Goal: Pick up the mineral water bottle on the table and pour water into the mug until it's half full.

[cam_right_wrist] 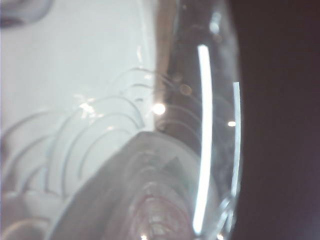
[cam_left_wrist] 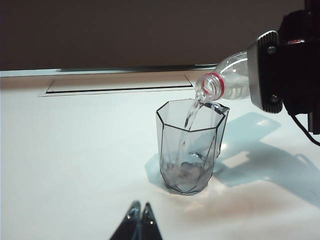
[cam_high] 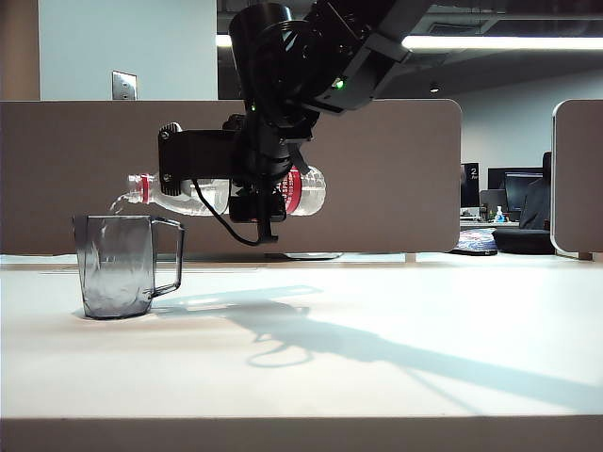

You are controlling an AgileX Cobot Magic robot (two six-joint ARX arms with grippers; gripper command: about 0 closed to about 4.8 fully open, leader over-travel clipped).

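The mineral water bottle [cam_high: 188,196] lies almost level in the air, and my right gripper [cam_high: 256,193] is shut on its middle near the red-and-white label. Its open mouth with the red neck ring [cam_left_wrist: 214,86] hangs just over the rim of the mug [cam_high: 115,266]. A thin stream of water [cam_left_wrist: 191,114] falls into the mug [cam_left_wrist: 189,150], which stands upright on the white table [cam_high: 377,377] with a little water at its bottom. The right wrist view shows only the bottle's clear wall [cam_right_wrist: 125,125] up close. My left gripper [cam_left_wrist: 140,207] is shut and empty, short of the mug.
A brown partition [cam_high: 396,169] runs behind the table. A flat rectangular hatch [cam_left_wrist: 120,82] is set into the tabletop beyond the mug. The arm's shadow falls across the table to the right. Office chairs and monitors [cam_high: 523,217] stand far back on the right.
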